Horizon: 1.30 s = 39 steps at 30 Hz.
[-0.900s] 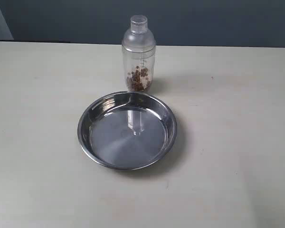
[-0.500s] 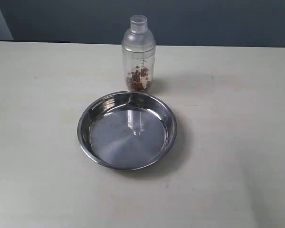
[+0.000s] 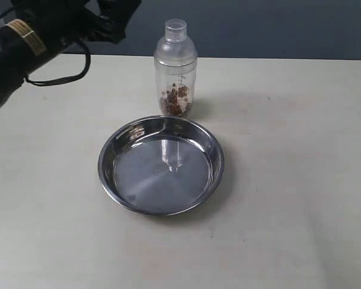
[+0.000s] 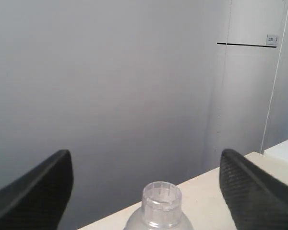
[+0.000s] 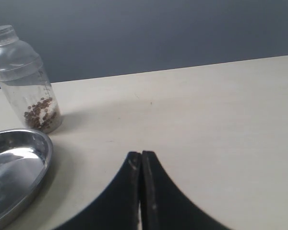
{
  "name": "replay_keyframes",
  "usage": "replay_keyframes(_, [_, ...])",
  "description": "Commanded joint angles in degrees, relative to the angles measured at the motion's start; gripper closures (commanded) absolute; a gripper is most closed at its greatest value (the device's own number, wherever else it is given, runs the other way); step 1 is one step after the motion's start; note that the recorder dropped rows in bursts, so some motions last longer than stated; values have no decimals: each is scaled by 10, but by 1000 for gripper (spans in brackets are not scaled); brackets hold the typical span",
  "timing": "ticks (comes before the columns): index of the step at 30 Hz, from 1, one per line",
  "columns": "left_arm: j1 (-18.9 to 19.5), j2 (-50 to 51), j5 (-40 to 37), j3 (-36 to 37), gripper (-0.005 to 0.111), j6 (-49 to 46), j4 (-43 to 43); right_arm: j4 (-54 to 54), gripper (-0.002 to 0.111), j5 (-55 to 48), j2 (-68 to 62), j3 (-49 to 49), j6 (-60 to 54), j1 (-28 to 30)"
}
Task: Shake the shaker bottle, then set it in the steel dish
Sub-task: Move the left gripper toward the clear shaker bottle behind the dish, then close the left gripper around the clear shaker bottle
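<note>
The clear shaker bottle (image 3: 175, 72) stands upright on the table just behind the steel dish (image 3: 100, 167), with brown granules at its bottom. My left gripper (image 3: 112, 19) hangs high at the back left, apart from the bottle. Seen from the left wrist, it (image 4: 145, 160) is open wide, and the bottle's small round cap (image 4: 162, 197) shows low between the black fingers (image 4: 36, 196), further off. My right gripper (image 5: 140, 155) is shut on nothing, well above the table, to the right of the bottle (image 5: 28, 84) and the dish (image 5: 47, 152). It is out of the exterior view.
The pale table (image 3: 301, 180) runs to a dark blue wall behind the bottle. The dish holds nothing; only the bottle's reflection shows in its flat bottom. A black cable (image 3: 60, 78) loops under the left arm.
The left arm has come into the exterior view from the top left, where only a sliver showed before. Bottle and dish have not moved.
</note>
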State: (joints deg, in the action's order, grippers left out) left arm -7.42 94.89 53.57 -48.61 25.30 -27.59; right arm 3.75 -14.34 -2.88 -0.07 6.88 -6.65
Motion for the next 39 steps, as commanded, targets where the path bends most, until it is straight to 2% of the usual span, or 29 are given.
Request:
replay_keyframes(1, [-25, 56, -1, -47, 27, 11, 1, -2, 109, 9, -2, 1, -2, -2])
replay_keyframes(8, [-51, 136, -10, -112, 27, -4, 31, -2, 109, 8, -2, 1, -2, -2])
replay_keyframes(18, [-55, 243, -10, -196, 27, -3, 31, -2, 109, 8, -2, 1, -2, -2])
replay_keyframes(24, [-67, 268, -13, -216, 27, -3, 25, -2, 109, 8, -2, 1, -2, -2])
replay_keyframes(29, [-75, 285, -50, -222, 27, -3, 29, -2, 109, 8, -2, 1, -2, -2])
replay_keyframes(39, [-76, 324, -45, -221, 27, -4, 20, -2, 109, 8, -2, 1, -2, -2])
